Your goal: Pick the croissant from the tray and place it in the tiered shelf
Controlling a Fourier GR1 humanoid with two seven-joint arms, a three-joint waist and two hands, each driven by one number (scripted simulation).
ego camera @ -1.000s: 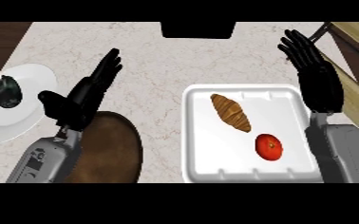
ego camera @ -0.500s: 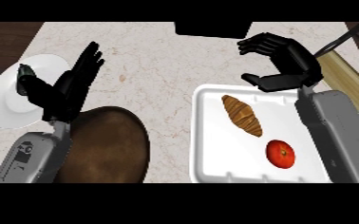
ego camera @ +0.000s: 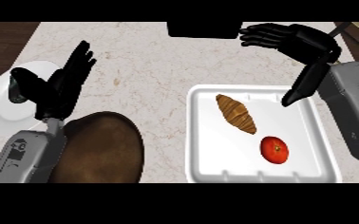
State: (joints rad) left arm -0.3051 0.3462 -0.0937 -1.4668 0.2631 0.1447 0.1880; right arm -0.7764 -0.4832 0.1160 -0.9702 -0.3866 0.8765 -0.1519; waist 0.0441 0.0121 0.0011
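Note:
A brown croissant (ego camera: 236, 113) lies at an angle in the upper left part of the white tray (ego camera: 210, 166), with a red tomato (ego camera: 275, 149) beside it lower right. My right hand (ego camera: 303, 45) hovers open above the tray's upper right corner, its fingers pointing left and its thumb hanging down over the tray's right rim, apart from the croissant. A wooden, black-framed thing at the right edge may be the tiered shelf. My left hand (ego camera: 60, 88) rests open at the left, fingers up.
A dark brown round board (ego camera: 101, 147) lies at the lower left under my left forearm. A white plate (ego camera: 21, 99) with a dark item sits at the left edge. Bare marble counter (ego camera: 147, 71) spreads between my two hands.
My right hand has turned and swung left over the tray's upper right corner, fingers now spread leftward with the thumb down. The view has shifted a little. The croissant and tomato have not moved.

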